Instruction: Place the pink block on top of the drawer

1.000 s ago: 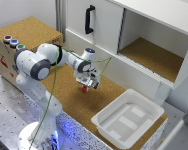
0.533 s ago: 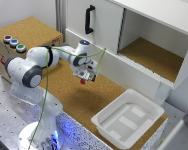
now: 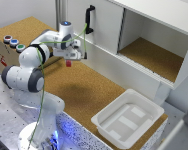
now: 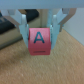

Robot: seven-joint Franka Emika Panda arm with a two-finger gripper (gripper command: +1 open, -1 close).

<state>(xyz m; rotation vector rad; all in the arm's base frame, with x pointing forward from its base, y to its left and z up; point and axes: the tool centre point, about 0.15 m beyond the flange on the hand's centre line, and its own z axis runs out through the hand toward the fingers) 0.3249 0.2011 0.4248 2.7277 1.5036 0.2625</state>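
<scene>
Item 1: pink block point(image 4: 40, 42), likely light, rigid, smooth-sided, clamped on opposite flat faces by pincer point(image 3: 69, 58), held above cork surface point(image 3: 89, 95), drawer point(image 3: 16, 37) well apart.

Your gripper point(image 3: 69, 58) hangs above open cork tabletop point(image 3: 89, 95), the pink block point(image 3: 68, 63) pinched between its fingers. The white cabinet point(image 3: 106, 30) with its black handle point(image 3: 88, 19) walls off the tabletop's far edge just beside you. The drawer point(image 3: 19, 35) top lies unobstructed; the white tray point(image 3: 128, 118) sits well apart.
</scene>
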